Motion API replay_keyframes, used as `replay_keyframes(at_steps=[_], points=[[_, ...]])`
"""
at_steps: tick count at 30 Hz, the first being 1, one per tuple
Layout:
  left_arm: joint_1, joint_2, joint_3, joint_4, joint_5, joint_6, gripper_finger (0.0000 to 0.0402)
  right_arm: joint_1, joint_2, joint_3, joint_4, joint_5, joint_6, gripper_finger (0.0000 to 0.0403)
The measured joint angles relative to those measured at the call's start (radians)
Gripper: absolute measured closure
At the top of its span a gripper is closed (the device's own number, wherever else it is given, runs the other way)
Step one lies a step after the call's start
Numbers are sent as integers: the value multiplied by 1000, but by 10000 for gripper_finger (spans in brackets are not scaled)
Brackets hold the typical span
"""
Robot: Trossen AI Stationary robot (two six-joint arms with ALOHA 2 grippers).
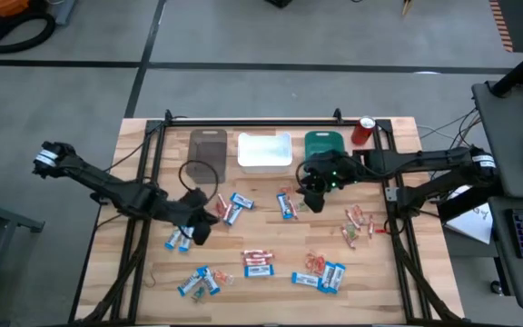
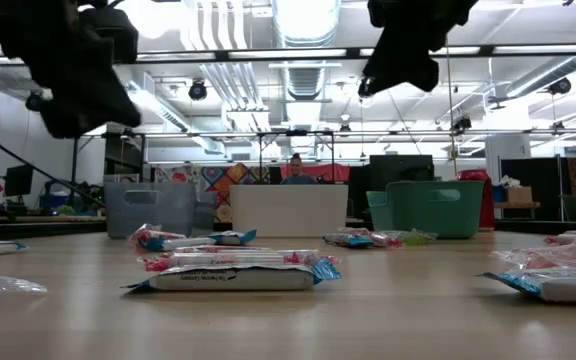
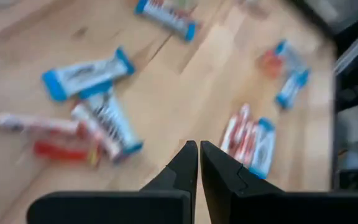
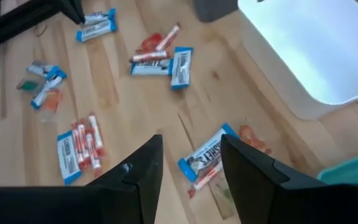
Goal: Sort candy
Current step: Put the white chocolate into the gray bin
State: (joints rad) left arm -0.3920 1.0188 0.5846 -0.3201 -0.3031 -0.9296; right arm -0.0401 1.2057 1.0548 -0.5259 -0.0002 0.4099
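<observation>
Candy [image 1: 258, 263] lies scattered across the wooden table [image 1: 398, 282], and the piece that seems to matter now is the blue-and-white bar [image 4: 207, 157] lying just to the left of the right gripper [image 4: 190, 163], in front of the white bin [image 1: 264, 152] and the teal bin [image 1: 324, 143]. In the right wrist view it shows in the gap between the spread, empty fingers, with its long axis slanting across that gap rather than lining up with it, so I judge the wrist needs some turning before the fingers could close across the bar's narrow width. The right arm is plainly the nearer one to it. The left gripper [image 3: 198, 155] is clenched on nothing and hangs above another cluster of bars [image 1: 230, 207] in front of the grey bin [image 1: 208, 147], well apart from that piece. The high view gives the layout and shows the whole bar beside the gripper; the low view shows both grippers raised clear of the tabletop, though how close the right one is to the bar is hard to tell there.
</observation>
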Motion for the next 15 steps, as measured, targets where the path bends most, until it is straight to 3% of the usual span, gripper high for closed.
replay_keyframes(at_steps=[8, 15], points=[[-99, 86, 148, -357, 36, -237, 398, 6, 1, -17, -95, 0, 48, 251], [-150, 189, 175, -457, 183, -486, 384, 6, 1, -38, -98, 0, 49, 253]])
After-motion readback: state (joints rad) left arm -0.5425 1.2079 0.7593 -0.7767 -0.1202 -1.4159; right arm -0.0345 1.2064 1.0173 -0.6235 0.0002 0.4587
